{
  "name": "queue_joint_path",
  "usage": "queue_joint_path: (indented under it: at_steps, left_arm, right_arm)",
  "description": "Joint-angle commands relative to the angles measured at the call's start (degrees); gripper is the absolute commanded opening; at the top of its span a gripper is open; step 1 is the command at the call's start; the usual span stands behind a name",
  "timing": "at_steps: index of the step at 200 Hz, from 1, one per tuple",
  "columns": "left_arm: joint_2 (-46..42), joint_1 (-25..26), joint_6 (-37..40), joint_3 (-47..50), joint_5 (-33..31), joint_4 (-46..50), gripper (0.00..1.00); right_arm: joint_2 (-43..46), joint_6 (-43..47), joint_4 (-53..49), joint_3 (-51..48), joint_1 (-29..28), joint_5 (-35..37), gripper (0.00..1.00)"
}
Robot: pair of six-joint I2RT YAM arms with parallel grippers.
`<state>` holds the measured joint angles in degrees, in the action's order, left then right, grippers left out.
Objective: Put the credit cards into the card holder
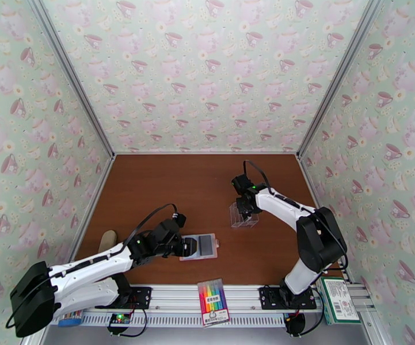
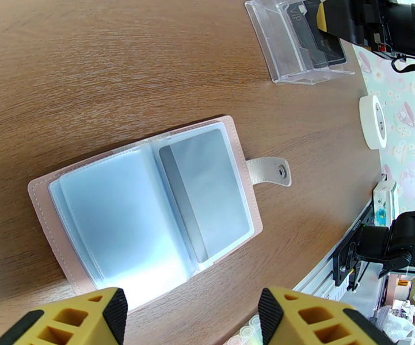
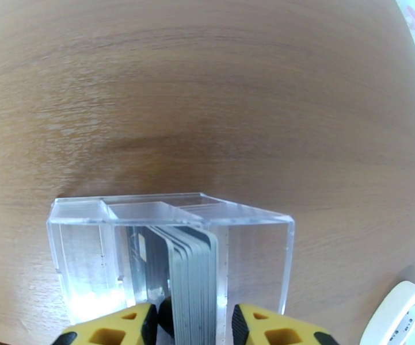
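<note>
The card holder (image 2: 149,208) lies open on the table, pink outside with blue-grey sleeves. One dark grey card (image 2: 213,188) sits in its right page. My left gripper (image 2: 190,320) hovers open just above the holder's near edge (image 1: 206,246). A stack of grey credit cards (image 3: 194,271) stands upright in a clear plastic box (image 3: 253,248). My right gripper (image 3: 198,324) reaches down into that box (image 1: 243,217). Its fingers straddle the stack closely, with a small gap still showing on the right side.
A white tape roll (image 3: 406,311) lies right of the clear box. A pack of coloured markers (image 1: 213,302) and a green carton (image 1: 337,300) rest on the front rail. A tan object (image 1: 107,240) sits by the left wall.
</note>
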<state>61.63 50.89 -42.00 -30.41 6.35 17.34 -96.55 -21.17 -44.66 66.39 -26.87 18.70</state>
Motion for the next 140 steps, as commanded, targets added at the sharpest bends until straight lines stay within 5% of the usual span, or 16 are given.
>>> queue_joint_path:
  at_steps: [1,65,140]
  left_arm:
    - [0.4,-0.5,-0.7,0.4,-0.3,0.1,0.67]
    - [0.5,-0.5,-0.7,0.3,-0.2,0.3,0.67]
    - [0.6,-0.6,-0.6,0.1,-0.3,0.4,0.67]
  right_arm:
    - [2.3,-0.2,-2.1,1.8,0.3,3.8,0.41]
    - [3.5,-0.3,-3.2,2.2,0.4,5.4,0.41]
    - [3.1,-0.4,-3.4,2.3,0.4,4.9,0.28]
